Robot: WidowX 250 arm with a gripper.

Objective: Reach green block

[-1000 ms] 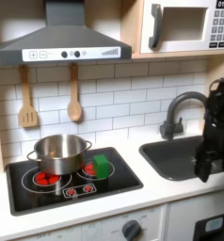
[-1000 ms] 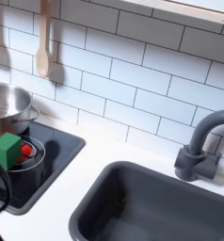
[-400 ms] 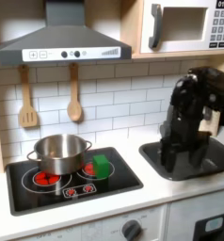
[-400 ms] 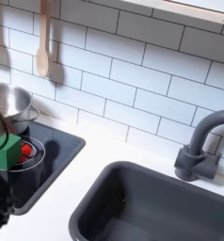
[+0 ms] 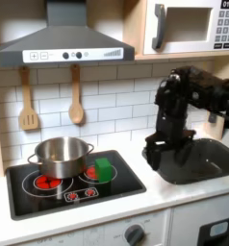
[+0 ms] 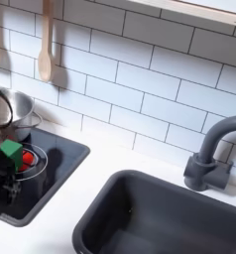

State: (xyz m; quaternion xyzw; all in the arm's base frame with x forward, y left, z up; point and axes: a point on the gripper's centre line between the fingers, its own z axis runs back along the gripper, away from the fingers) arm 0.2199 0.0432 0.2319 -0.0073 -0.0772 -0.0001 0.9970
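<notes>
Your arm (image 5: pixel 189 106) is matte black throughout: blocky jointed segments, with the gripper (image 5: pixel 155 151) in the same black finish

steel pot (image 5: pixel 60 156) crowds green block (image 5: pixel 103 169) on first exterior view's left; other sides open.

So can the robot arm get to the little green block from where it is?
Probably yes. In the first exterior view the green block sits on the stove beside the steel pot, open on its sink side, and the end effector hangs over the sink's edge with nothing between.
</notes>
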